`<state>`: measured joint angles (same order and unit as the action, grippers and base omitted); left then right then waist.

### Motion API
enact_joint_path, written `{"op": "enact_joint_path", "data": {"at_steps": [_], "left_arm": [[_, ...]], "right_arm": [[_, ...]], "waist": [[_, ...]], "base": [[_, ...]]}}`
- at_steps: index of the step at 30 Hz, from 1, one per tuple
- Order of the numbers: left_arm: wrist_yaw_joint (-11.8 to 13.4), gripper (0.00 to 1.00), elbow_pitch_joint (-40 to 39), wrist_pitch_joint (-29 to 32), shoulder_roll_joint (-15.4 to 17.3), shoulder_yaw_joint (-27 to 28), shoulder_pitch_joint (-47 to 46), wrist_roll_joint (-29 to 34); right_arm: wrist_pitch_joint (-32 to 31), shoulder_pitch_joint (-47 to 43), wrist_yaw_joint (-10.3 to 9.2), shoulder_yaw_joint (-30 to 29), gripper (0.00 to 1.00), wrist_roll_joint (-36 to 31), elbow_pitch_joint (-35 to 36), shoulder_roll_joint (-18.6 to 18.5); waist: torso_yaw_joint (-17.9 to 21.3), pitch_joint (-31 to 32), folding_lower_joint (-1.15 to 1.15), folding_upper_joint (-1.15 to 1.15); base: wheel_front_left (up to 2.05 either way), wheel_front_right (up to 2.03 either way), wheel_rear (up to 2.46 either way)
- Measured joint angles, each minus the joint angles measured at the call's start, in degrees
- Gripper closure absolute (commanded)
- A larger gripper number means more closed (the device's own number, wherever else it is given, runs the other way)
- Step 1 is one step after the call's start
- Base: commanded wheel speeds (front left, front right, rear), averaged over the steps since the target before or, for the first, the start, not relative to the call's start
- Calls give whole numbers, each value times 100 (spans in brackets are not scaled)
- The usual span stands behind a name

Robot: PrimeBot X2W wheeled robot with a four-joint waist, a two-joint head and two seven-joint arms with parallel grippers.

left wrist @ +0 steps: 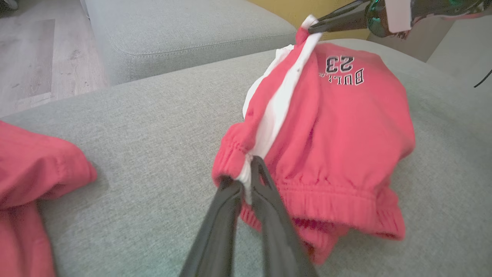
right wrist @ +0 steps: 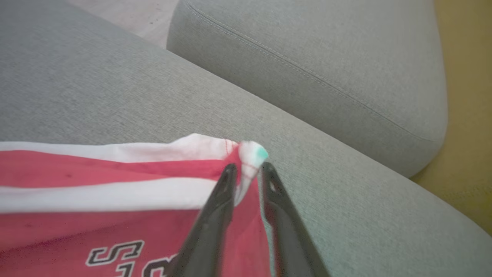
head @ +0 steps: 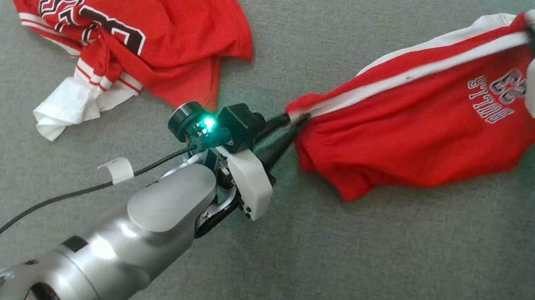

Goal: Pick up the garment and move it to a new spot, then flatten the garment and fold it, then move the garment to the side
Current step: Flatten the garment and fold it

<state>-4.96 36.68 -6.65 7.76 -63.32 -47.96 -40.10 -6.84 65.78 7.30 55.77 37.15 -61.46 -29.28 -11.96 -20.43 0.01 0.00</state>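
Head view: a pair of red shorts (head: 424, 122) is being held stretched between the two grippers over a grey cushion (head: 385, 262). One end, at the white side stripe (head: 404, 80), is being pinched by the left gripper (head: 297, 122), whose dark fingers are being pressed together on the cloth near the middle of the picture. The other end is being gripped by the right gripper (head: 533, 30) at the upper right edge. The lettering (head: 494, 101) "BULLS 23" is being shown upside down on the red panel between the two grippers. In the left wrist view the elastic waistband (left wrist: 326, 200) is being clamped at the fingertips, the rest of the shorts reaching away beyond them and sagging toward the cushion. In the right wrist view a white hem corner (right wrist: 250, 154) is being nipped between the fingertips, the shorts spreading to the left of the fingers. A second red garment (head: 151, 28) is being seen crumpled on the cushion at the upper left, well apart from the shorts.
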Motion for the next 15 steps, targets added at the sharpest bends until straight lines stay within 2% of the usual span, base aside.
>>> {"op": "enact_joint_path", "data": {"at_steps": [1, 4, 9, 15], "left_arm": [[-11, 0, 18, -22, -8, -1, 0, -1], [-4, 0, 114, -116, -34, 7, -12, -1], [153, 0, 222, -336, 3, 73, -18, -2], [510, 0, 177, -683, 233, 591, 156, -176]], "right_arm": [[57, 1, 0, 20, 0, -11, -45, 37], [466, 39, 0, -24, 0, -42, -222, 160], [1193, 54, 0, -130, 0, -2, -359, 323], [2018, -46, 0, -466, 0, 237, -506, 413]], "waist": [[6, 2, 0, 0], [43, 28, 0, 0], [137, 202, -1, 0], [296, 669, -2, 0]], "base": [[0, 0, 0], [0, 0, 0], [0, 0, 0], [0, 0, 0]]}}
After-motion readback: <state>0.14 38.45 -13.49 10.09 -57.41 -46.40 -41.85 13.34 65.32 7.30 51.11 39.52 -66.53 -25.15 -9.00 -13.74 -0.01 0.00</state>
